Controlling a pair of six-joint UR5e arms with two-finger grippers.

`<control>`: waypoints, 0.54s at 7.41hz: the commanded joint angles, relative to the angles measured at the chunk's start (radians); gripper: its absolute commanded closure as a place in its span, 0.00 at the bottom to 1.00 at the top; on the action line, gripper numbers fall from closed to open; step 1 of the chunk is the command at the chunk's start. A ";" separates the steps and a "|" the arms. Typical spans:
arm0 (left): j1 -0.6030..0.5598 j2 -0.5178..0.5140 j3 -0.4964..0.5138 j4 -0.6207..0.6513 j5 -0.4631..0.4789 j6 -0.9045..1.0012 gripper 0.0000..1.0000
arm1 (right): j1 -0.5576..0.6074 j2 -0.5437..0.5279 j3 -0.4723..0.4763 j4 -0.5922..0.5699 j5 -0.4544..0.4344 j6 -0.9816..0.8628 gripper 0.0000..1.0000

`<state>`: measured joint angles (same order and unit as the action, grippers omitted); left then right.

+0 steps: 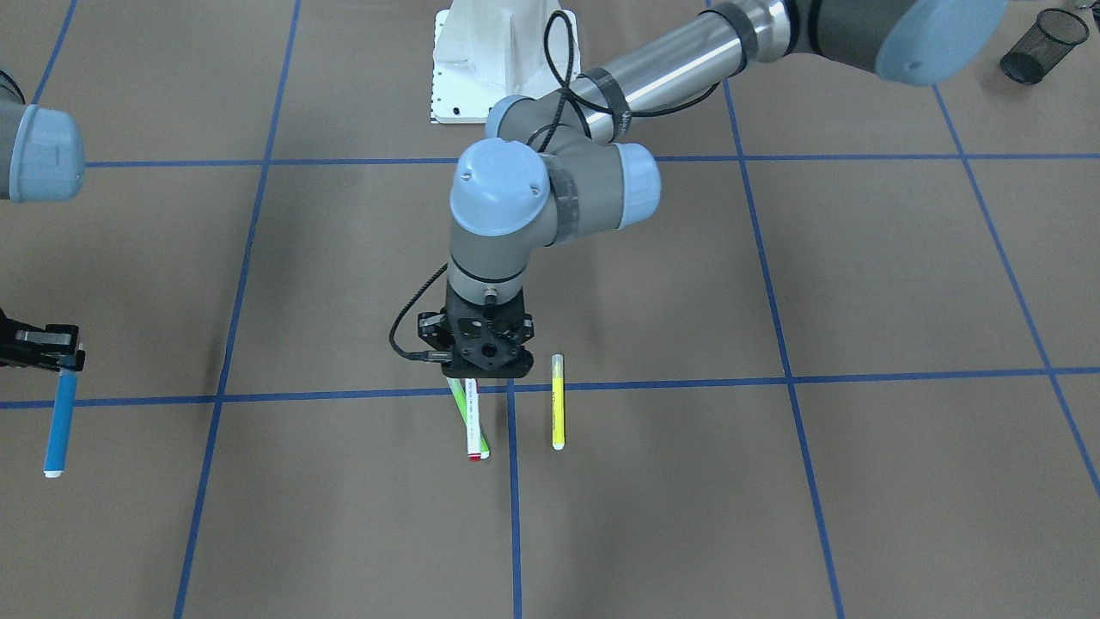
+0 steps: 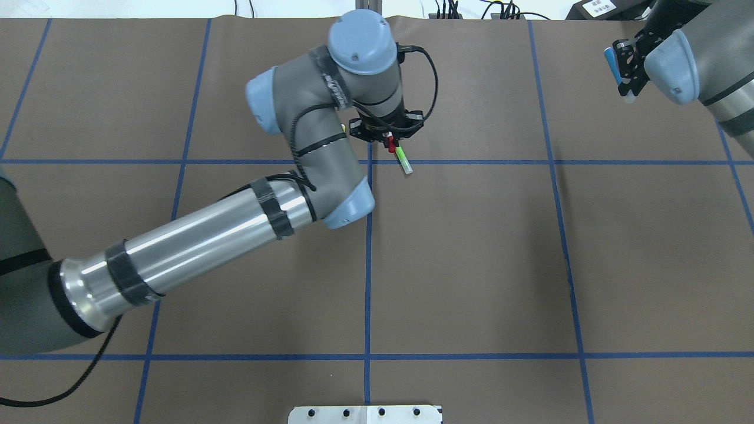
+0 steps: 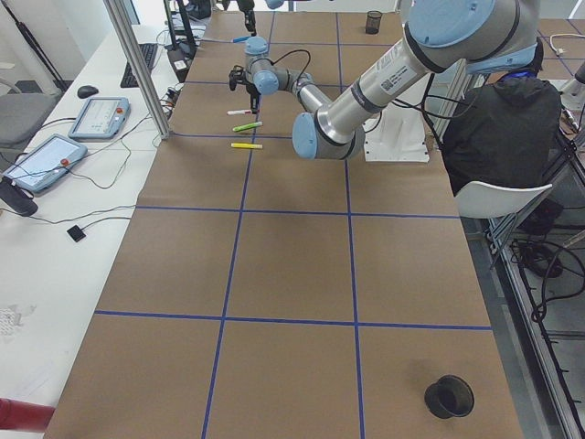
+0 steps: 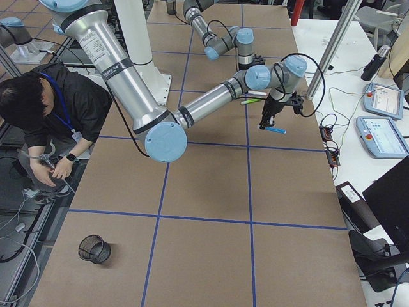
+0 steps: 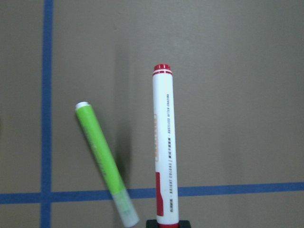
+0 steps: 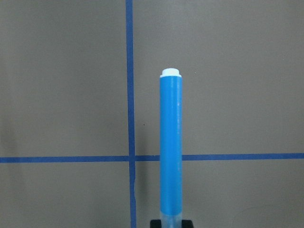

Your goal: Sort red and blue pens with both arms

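The red pen (image 5: 163, 142), white-barrelled with a red end, sticks out of my left gripper (image 1: 478, 375), which is shut on its capped end near the table's middle. The pen hangs well above the table top. It crosses over the green highlighter (image 5: 102, 156) in the front-facing view. The blue pen (image 6: 171, 147) is held in my right gripper (image 1: 62, 361), shut on its cap end. It is carried off the table at the robot's far right side, its white end pointing away from the wrist.
A yellow highlighter (image 1: 557, 404) lies a short way beside the left gripper. A black mesh cup (image 1: 1044, 45) stands at the left-arm end of the table, and another mesh cup (image 4: 94, 248) at the right-arm end. A person (image 4: 45, 109) sits beside the robot base.
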<state>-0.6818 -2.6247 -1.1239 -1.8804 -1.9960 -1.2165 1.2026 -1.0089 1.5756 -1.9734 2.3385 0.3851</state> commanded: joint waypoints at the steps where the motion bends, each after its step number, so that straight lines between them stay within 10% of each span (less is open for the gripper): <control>1: -0.143 0.199 -0.178 0.041 -0.163 0.008 1.00 | 0.002 -0.048 0.061 0.004 0.007 -0.002 1.00; 4: -0.304 0.556 -0.463 0.049 -0.242 0.015 1.00 | 0.012 -0.202 0.196 0.011 0.012 -0.029 1.00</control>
<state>-0.9181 -2.2130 -1.4724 -1.8327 -2.1995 -1.2036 1.2074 -1.1462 1.7172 -1.9643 2.3490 0.3742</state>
